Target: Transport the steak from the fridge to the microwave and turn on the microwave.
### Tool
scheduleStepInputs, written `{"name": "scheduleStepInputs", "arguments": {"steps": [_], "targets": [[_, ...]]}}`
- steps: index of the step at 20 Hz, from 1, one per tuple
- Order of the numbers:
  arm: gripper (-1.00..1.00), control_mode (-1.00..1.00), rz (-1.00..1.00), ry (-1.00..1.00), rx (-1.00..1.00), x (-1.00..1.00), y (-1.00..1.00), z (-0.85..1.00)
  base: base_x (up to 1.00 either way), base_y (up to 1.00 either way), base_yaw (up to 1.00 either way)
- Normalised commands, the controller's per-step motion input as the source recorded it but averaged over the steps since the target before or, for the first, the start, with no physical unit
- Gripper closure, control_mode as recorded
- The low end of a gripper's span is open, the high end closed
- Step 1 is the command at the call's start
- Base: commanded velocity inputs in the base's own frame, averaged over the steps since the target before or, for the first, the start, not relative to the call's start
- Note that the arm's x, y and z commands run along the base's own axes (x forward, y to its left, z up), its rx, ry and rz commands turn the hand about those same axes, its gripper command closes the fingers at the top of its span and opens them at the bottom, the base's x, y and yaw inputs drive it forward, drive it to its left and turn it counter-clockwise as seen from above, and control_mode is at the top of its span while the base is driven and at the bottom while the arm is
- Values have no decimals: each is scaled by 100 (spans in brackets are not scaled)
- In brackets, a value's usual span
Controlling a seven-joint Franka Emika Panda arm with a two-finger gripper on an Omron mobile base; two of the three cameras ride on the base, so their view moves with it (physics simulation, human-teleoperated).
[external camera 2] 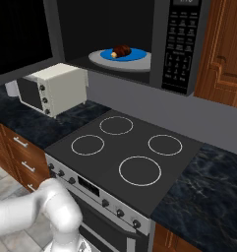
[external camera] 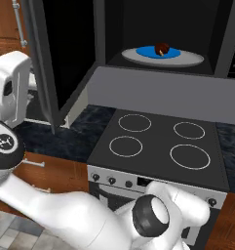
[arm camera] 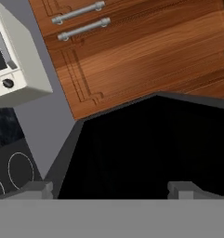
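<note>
the microwave (external camera: 158, 34) cavity is wide open at the front, so there's a clear way in from above the stove (external camera: 160, 144), whose top with its 4 rings is bare. inside, the turntable plate (external camera: 187, 59) with a blue dish (external camera: 146, 51) and the steak (external camera: 162, 48) takes up the middle of the floor, with free room above it. the open door (external camera: 46, 58) sticks out on the left side and blocks that flank. the cream toaster oven (external camera 2: 53, 88) crowds the counter left of the stove.
</note>
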Motion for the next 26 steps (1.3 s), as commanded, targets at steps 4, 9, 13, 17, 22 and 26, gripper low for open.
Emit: {"name": "scheduleStepInputs", "arguments": {"steps": [4,9,13,17,22,26], "targets": [[-100,-100,-1,-2,0,-43,-86,0,0,0,0],[-100,-100,0,-4,0,-28,-95,0,0,0,0],[-100,-100,0,-6,0,-6,-89,0,0,0,0],[-100,-100,0,-9,0,-4,-95,0,0,0,0],[-100,-100,0,-10,0,-14,-97,0,0,0,0],[-100,-100,0,-8,0,-12,-98,0,0,0,0]]}}
